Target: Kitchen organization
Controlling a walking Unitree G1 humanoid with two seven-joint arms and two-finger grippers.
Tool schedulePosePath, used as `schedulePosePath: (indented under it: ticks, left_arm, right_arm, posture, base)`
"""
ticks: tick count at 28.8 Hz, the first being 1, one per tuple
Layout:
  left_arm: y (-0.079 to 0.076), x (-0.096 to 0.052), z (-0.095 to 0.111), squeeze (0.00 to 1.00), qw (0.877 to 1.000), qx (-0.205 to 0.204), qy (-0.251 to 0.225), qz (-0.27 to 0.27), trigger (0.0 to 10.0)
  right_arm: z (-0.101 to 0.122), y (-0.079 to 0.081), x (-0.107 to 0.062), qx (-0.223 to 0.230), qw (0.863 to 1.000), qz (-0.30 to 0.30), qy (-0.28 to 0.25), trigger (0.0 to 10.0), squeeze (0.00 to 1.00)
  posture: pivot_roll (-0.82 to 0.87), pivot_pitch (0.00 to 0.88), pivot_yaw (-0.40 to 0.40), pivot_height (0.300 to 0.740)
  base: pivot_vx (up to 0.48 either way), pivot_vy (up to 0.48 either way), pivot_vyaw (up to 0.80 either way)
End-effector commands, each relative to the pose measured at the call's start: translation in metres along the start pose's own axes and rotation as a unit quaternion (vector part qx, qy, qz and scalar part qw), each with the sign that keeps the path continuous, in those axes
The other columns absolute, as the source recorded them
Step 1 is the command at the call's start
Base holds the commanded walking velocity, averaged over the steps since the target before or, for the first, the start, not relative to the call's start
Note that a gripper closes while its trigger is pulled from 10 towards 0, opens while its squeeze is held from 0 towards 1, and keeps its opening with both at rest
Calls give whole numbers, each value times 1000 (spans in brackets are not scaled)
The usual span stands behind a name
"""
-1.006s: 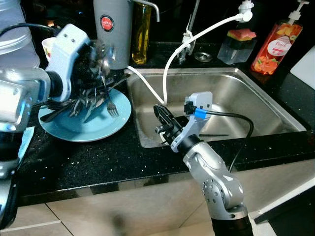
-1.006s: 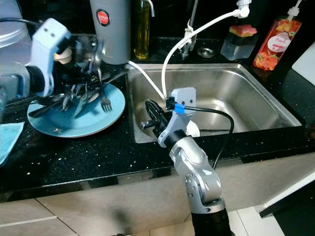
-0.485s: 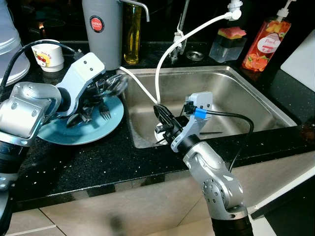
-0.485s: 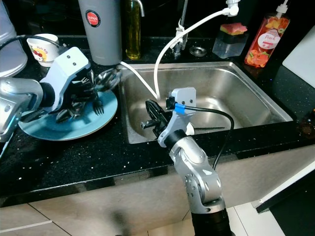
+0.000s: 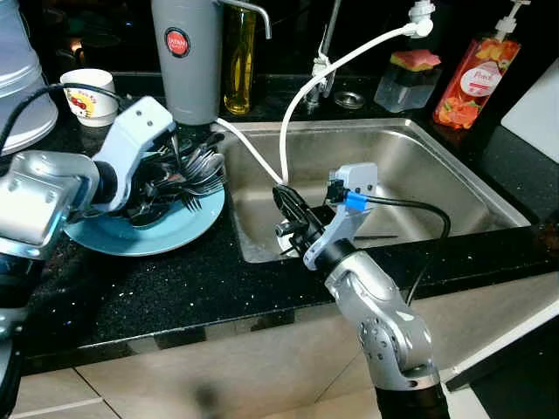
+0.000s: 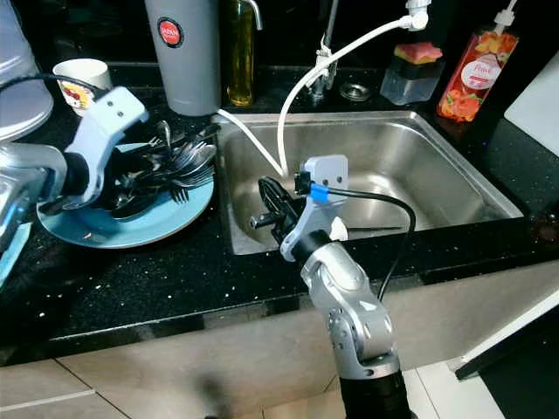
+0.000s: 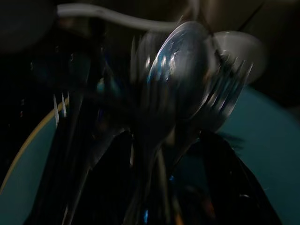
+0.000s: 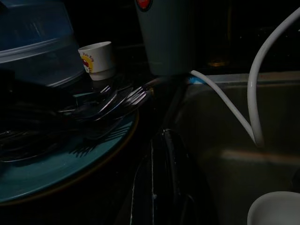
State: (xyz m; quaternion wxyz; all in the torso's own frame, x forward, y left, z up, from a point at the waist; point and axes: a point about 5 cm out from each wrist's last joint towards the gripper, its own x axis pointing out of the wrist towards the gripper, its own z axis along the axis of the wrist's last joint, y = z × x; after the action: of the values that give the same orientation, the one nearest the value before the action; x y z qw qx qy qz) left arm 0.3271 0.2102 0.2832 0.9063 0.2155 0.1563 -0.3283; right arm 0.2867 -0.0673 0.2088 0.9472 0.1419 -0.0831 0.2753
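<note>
A blue plate [image 5: 157, 240] lies on the black counter left of the sink [image 5: 410, 166]. My left gripper [image 5: 166, 179] is shut on a bundle of forks and spoons [image 5: 199, 168], held low over the plate's right side with the tips pointing toward the sink. The left wrist view shows a spoon bowl [image 7: 183, 70] and fork tines close up above the plate [image 7: 262, 154]. My right gripper [image 5: 286, 212] hangs over the sink's front left corner, fingers [image 8: 157, 183] together, holding nothing.
A white hose [image 5: 288, 131] runs from the tap into the sink. A grey flask [image 5: 185, 52], an oil bottle [image 5: 238, 52] and a small cup [image 5: 83, 92] stand behind the plate. An orange soap bottle [image 5: 476, 83] and a sponge box [image 5: 409, 74] stand at the back right.
My left gripper has brought the cutlery bundle down close to the plate. The right arm has stayed put. The camera has shifted a little.
</note>
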Motion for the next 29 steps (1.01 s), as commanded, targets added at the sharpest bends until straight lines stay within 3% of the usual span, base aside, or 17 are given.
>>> schedulePosePath:
  ticks: [1,6,8,9,11,12,13,14,15,17,21,22,29]
  left_arm:
    - [0,-8,8,0,1000,16,-14,-6,10000]
    - [1,-11,9,0,1000,22,-15,-7,10000]
    - [1,-9,0,0,1000,29,10,-1,10000]
    - [2,-8,-7,0,999,35,30,5,8980]
    - [3,-8,-9,0,999,37,34,6,8980]
    - [4,-8,-12,0,998,42,43,11,8196]
    - [4,-8,-15,0,998,45,50,15,4863]
    - [5,-8,-17,0,997,46,58,19,4863]
    - [6,-8,-21,0,996,53,71,23,3686]
    - [6,-8,-25,0,995,59,80,25,3216]
    - [5,-7,-29,0,994,63,88,24,3020]
    - [6,-7,-27,0,994,61,82,27,118]
    - [9,-10,-9,0,998,49,33,33,0]
  right_arm:
    - [-1,-2,-1,-2,1000,-2,2,10000,0]
    - [-1,-1,0,-2,1000,-1,1,10000,0]
    - [-1,-1,0,-2,1000,0,1,10000,0]
    - [-2,-1,0,-2,1000,0,1,10000,0]
    - [-2,-1,0,-2,1000,0,1,10000,0]
    - [-2,-1,0,-2,1000,0,1,10000,0]
    - [-2,-1,0,-2,1000,0,1,10000,0]
    - [-2,-1,0,-2,1000,0,1,10000,0]
    - [-2,-1,0,-2,1000,0,1,10000,0]
    - [-2,-1,0,-2,1000,0,1,10000,0]
    - [-1,-1,0,-2,1000,0,1,10000,0]
    - [-1,-1,0,-2,1000,-1,1,10000,0]
    - [-1,-2,-1,-2,1000,-2,1,10000,0]
  posture:
    - [291,14,-57,740]
    - [292,12,-58,740]
    - [293,10,-58,740]
    - [293,10,-58,740]
    - [293,10,-58,740]
    - [292,10,-58,740]
    - [292,10,-57,740]
    - [292,10,-57,740]
    - [293,10,-58,740]
    - [294,11,-58,740]
    - [292,12,-57,740]
    - [292,13,-58,740]
    - [290,17,-58,740]
  base:
    - [0,0,0]
    - [0,0,0]
    - [0,0,0]
    - [0,0,0]
    - [0,0,0]
    - [0,0,0]
    - [0,0,0]
    - [0,0,0]
    - [0,0,0]
    - [0,0,0]
    - [0,0,0]
    - [0,0,0]
    - [0,0,0]
